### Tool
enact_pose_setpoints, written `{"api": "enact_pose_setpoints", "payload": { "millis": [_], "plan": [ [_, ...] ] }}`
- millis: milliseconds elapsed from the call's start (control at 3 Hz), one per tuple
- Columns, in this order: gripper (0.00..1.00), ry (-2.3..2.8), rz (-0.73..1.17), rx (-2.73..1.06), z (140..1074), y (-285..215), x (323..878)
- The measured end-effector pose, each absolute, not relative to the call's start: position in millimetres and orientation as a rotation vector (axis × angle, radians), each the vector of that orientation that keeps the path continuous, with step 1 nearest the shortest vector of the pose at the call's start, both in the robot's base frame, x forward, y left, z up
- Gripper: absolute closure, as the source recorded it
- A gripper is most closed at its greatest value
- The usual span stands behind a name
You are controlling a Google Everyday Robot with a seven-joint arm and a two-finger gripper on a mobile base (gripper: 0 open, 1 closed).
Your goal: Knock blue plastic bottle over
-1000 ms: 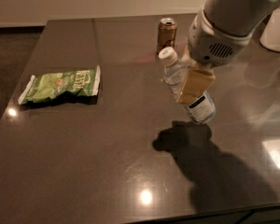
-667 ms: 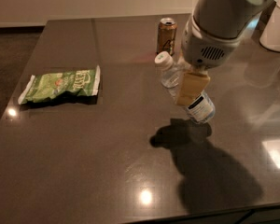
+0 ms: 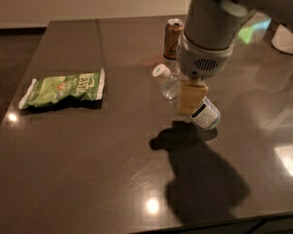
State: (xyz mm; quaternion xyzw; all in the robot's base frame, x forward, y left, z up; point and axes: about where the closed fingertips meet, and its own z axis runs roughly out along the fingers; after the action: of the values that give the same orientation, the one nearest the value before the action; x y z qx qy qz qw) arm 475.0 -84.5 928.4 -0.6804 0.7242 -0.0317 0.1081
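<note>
The blue plastic bottle (image 3: 168, 85) is a clear bluish bottle with a white cap (image 3: 160, 71) and a white-and-dark-blue label (image 3: 205, 113). It leans steeply above the dark table (image 3: 88, 169), cap toward the upper left and labelled end toward the lower right. My gripper (image 3: 191, 99) hangs from the grey arm (image 3: 210, 28) right over the bottle's middle and hides that part. Whether the bottle's lower end rests on the table or is held off it I cannot tell.
A brown-gold drink can (image 3: 173, 37) stands upright just behind the bottle. A green snack bag (image 3: 63, 89) lies flat at the left. A white object (image 3: 288, 38) stands at the back right. The table's front edge runs along the bottom.
The arm and gripper have shifted slightly left. The bottle has tipped further, its cap swinging left and lower. The can and the bag have not moved.
</note>
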Motion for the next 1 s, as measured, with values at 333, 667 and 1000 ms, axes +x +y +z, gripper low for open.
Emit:
{"api": "enact_pose_setpoints", "payload": {
  "millis": [333, 667, 1000],
  "plan": [
    [0.14, 2.134, -0.101, -2.028, 921, -80, 473],
    [0.00, 2.138, -0.081, -2.053, 911, -75, 467],
    [0.00, 2.143, 0.023, -2.061, 897, -68, 456]
  ]
}}
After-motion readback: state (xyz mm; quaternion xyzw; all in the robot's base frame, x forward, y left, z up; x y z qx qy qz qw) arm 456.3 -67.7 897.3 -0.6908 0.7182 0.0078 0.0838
